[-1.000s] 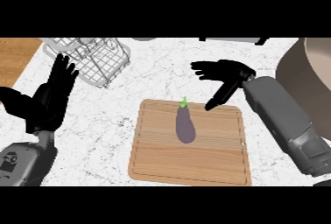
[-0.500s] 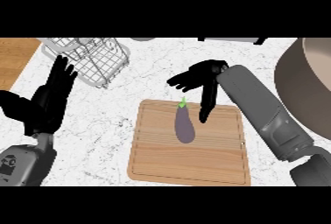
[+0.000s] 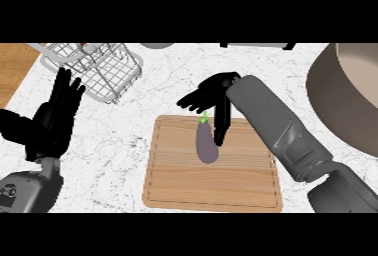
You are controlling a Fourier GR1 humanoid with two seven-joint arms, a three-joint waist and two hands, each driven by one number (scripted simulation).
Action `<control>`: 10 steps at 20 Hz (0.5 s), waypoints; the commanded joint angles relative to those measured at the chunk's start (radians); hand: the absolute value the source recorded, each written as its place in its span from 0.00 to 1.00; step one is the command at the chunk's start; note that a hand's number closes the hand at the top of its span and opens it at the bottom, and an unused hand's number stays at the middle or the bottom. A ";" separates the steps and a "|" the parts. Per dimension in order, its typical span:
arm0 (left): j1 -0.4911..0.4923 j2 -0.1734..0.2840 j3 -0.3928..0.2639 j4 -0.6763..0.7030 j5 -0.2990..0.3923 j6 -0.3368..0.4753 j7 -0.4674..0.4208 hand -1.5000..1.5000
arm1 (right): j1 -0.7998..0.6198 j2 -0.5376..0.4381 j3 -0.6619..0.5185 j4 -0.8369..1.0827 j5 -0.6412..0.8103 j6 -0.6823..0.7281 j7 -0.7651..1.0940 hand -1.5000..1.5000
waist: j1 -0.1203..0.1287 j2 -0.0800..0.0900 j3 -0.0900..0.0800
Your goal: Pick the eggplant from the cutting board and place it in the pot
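**Right hand spread over the eggplant's stem end**

Nearest us, the cutting board lies on the white marble desk. On it we see the eggplant, long axis running near to far, green stem pointing away. The right hand hovers open at the stem end, fingers spread, one finger lying alongside the eggplant; contact we cannot tell. At left, the left hand rests open, fingers up. Farther back sits a wire rack; the pot shows at right.
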 commanded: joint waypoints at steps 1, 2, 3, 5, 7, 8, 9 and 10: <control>-0.040 -0.027 0.001 0.040 -0.021 -0.001 -0.040 0.50 | -0.006 0.032 0.014 0.040 0.044 0.039 -0.031 0.00 | -0.006 0.005 0.003; -0.043 -0.008 0.024 0.051 0.000 -0.035 -0.042 0.50 | -0.022 0.035 0.015 0.047 0.052 0.048 -0.009 0.00 | -0.014 0.000 0.003; -0.006 0.018 0.052 0.010 0.004 -0.028 -0.017 0.50 | 0.006 0.040 0.031 0.022 0.078 0.032 -0.029 0.00 | -0.017 -0.005 0.003; -0.028 -0.009 0.038 0.056 -0.010 -0.027 -0.050 0.50 | -0.013 0.034 0.054 0.031 0.107 0.054 -0.018 0.00 | -0.017 -0.001 0.003; -0.040 -0.010 0.033 0.017 -0.003 -0.027 -0.011 0.50 | 0.029 0.033 0.082 0.025 0.151 0.002 -0.060 0.00 | -0.015 0.000 0.003; -0.035 0.009 0.046 0.019 0.002 -0.048 -0.019 0.50 | 0.015 0.070 0.068 0.056 0.144 -0.024 -0.057 0.00 | -0.004 0.003 0.003; 0.022 0.003 0.041 -0.015 0.006 -0.055 -0.013 0.50 | 0.040 0.057 0.079 0.025 0.171 -0.030 -0.074 0.00 | -0.018 -0.005 0.003; 0.027 -0.027 0.029 -0.007 -0.028 -0.020 -0.052 0.50 | 0.081 0.039 0.097 -0.003 0.195 -0.019 -0.104 0.00 | -0.026 -0.008 0.003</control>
